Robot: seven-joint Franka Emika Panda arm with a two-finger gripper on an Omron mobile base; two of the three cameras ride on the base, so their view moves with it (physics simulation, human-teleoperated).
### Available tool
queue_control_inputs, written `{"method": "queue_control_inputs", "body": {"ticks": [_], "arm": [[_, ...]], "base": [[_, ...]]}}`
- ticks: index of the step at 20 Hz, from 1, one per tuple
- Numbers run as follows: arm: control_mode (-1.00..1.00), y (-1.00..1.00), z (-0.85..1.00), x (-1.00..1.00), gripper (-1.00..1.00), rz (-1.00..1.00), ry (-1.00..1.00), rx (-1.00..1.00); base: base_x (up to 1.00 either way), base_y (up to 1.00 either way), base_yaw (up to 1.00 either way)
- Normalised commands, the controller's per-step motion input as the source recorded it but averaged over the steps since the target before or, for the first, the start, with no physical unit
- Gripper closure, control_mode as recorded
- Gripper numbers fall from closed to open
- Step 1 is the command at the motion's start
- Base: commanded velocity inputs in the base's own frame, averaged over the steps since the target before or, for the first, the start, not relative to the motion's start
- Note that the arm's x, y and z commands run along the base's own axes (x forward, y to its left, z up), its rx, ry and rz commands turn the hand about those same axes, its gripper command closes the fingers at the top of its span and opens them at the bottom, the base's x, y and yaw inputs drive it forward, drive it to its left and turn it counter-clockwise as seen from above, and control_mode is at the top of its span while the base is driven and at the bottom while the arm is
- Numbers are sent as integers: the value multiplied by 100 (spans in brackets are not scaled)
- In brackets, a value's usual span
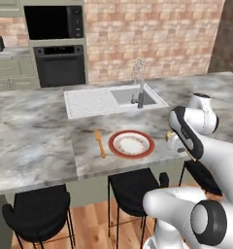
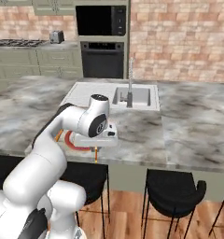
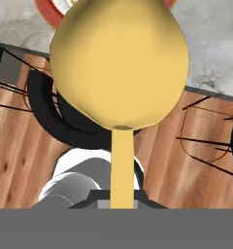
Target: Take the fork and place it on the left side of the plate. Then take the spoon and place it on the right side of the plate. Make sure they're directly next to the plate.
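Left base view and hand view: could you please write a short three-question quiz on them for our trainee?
1. True or false: the fork lies on the counter beside the plate, on its left as the left base view shows it.
2. Which item do the jaws hold in the hand view? A: the spoon. B: a cup. C: a knife.
3. Fill in: behind the plate, set into the counter, is the ____ with its tap.

Key: 1 true. 2 A; its handle runs down between the shut jaws. 3 sink.
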Motion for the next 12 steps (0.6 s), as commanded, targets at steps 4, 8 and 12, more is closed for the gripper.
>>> {"method": "queue_control_inputs", "body": {"ticks": [4,8,12], "arm": [[100,0,0,0,100,0,0,0],[100,0,0,0,100,0,0,0],[100,0,0,0,100,0,0,0]], "base": [[42,-37,37],[21,-57,23],[7,-68,14]]}}
